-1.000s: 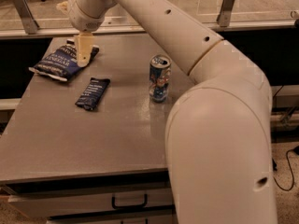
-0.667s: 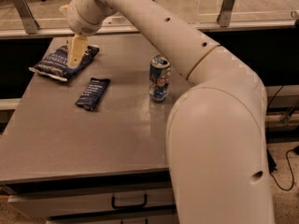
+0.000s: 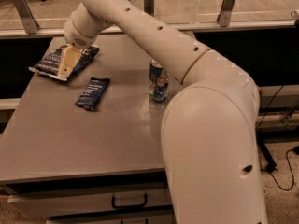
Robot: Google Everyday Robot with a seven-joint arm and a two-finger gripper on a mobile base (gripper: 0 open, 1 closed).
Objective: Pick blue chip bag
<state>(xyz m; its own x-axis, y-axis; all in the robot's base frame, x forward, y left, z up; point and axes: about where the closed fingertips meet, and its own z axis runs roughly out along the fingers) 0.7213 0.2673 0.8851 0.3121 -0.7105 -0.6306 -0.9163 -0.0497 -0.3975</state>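
I see the blue chip bag point(image 3: 46, 63) lying at the far left corner of the grey table point(image 3: 93, 139), its pale edge toward the table's left side. My gripper point(image 3: 65, 68) is down on top of the bag's middle, the white arm point(image 3: 154, 41) reaching across to it. I cannot tell whether the gripper is spread or closed. A small dark packet point(image 3: 92, 93) lies just in front of the bag, and a drink can point(image 3: 159, 80) stands well apart to the right.
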